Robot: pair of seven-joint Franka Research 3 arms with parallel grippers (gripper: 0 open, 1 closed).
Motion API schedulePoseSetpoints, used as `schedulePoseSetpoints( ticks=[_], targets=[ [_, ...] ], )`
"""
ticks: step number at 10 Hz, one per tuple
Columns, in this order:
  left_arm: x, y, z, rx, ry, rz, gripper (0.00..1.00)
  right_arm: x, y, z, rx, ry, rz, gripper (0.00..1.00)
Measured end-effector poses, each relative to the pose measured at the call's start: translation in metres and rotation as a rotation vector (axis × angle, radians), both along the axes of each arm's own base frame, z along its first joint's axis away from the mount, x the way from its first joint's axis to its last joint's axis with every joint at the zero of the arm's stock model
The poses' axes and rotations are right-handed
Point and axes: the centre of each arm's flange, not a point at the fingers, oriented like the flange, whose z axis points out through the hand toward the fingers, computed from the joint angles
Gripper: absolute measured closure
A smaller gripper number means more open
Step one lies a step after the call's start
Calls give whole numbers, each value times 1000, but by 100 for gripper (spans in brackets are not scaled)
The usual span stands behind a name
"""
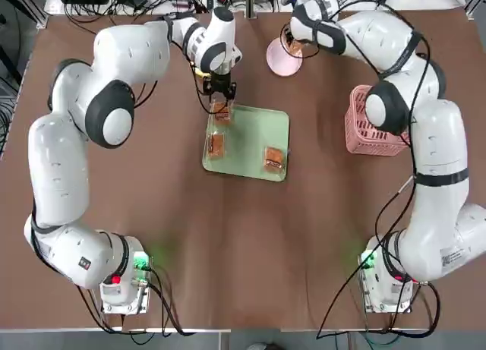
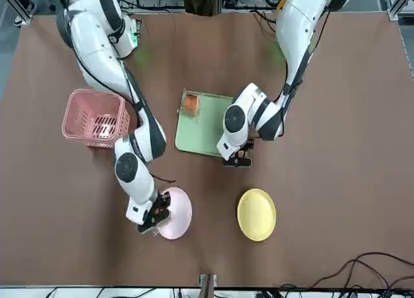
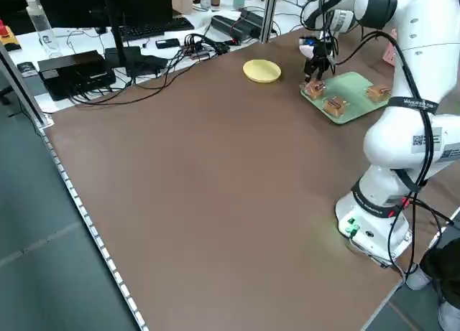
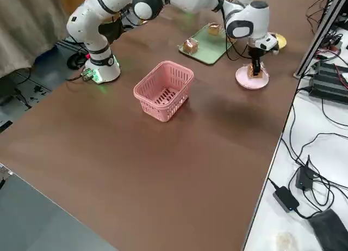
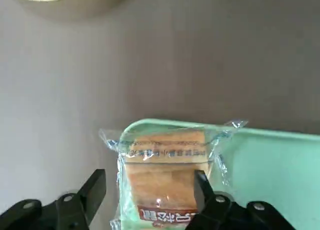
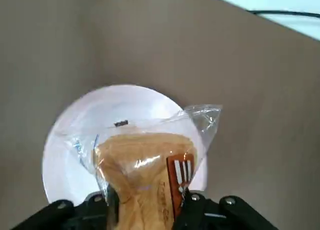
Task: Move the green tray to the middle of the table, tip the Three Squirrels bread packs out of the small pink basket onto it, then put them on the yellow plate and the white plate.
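The green tray (image 1: 250, 130) lies mid-table with three Three Squirrels bread packs on it. One pack (image 5: 162, 162) sits at the tray's far left corner. My left gripper (image 5: 150, 182) is open astride it, one finger clear of the wrap. Two more packs (image 1: 216, 145) (image 1: 273, 158) lie nearer the robot. My right gripper (image 6: 147, 197) is shut on a fourth pack (image 6: 145, 160), held upright over the white plate (image 6: 75, 135). The yellow plate (image 2: 257, 214) is bare. The small pink basket (image 1: 372, 122) stands upright at the right.
The left arm's forearm hides the yellow plate in the top view. Cables, boxes and bottles lie on the bench past the table's far edge (image 3: 180, 54). Both arm bases (image 1: 121, 289) (image 1: 387, 285) sit at the near edge.
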Motion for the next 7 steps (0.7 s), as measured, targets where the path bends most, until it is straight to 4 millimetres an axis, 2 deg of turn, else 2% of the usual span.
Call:
schedulePoseSetpoints(
  ticks=[2, 3, 5, 7],
  targets=[
    [-3, -1, -1, 1, 10, -19, 19, 4, -1, -15, -1, -24, 84, 56],
    [-6, -4, -2, -4, 18, -44, 18, 7, -6, -17, -4, -30, 97, 56],
    [-14, -14, 3, -16, 24, -72, 17, 6, -4, -18, 0, -28, 106, 54],
    [-24, -23, 6, -20, 31, -92, 15, 1, 6, -21, 8, -20, 118, 35]
  ],
)
